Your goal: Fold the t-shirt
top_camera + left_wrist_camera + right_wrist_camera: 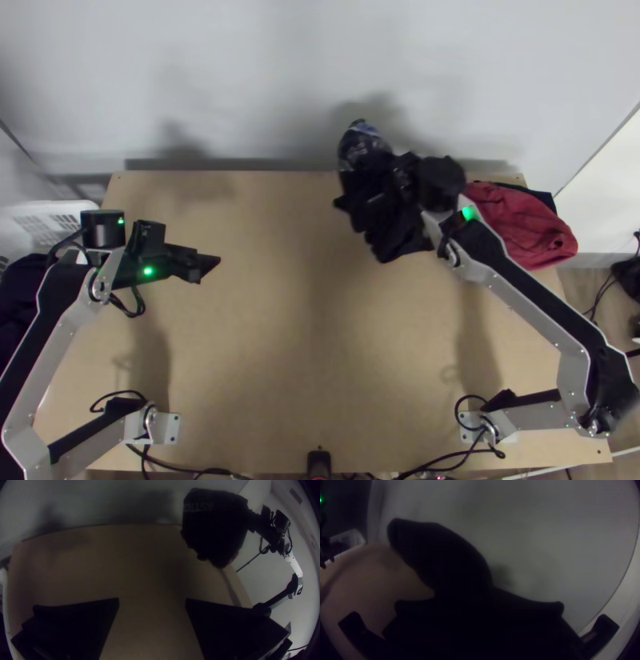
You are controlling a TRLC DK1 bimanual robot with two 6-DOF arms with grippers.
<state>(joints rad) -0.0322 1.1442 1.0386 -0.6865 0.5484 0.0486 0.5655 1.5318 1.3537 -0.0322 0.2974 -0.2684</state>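
My right gripper [416,180] is at the back of the table, right of the middle, shut on the black t-shirt [382,210]. The shirt hangs bunched, with a bluish printed part toward the wall. In the right wrist view, dark cloth [443,556] sticks out beyond the right gripper [480,608]. Over the table's left side, my left gripper [206,266] has nothing between its fingers. The left wrist view shows the left gripper [152,602] open, with the raised t-shirt [213,530] farther off, pale lettering near its upper edge.
Red cloth [524,228] lies bunched at the table's back right corner, with dark cloth [544,198] behind it. A white basket [50,218] stands beyond the left edge, near dark fabric [22,304]. Bare wood [296,344] lies between the arms. A wall rises behind the table.
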